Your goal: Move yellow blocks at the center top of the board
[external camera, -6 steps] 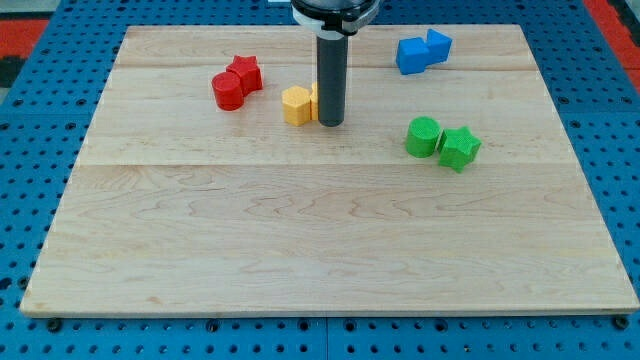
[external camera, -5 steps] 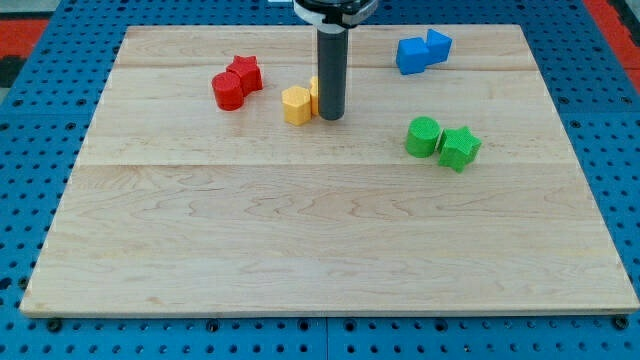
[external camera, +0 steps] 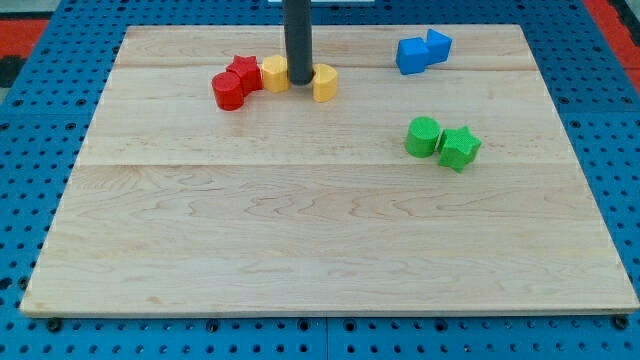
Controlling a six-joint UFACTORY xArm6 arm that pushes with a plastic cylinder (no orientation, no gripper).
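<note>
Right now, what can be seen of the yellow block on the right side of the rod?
The right yellow block is a small, matte, plastic-looking piece with a rounded outline; its exact shape is unclear. It lies flat on the wooden board near the view's top centre, right against my tip, which stands between it and the other yellow block. Its left edge is partly hidden by the rod.

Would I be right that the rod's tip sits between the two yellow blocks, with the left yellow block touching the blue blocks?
Not quite: the camera view shows my tip between the left yellow block and the right yellow block, but the left one touches the red star-shaped block, not the blue ones.
</note>
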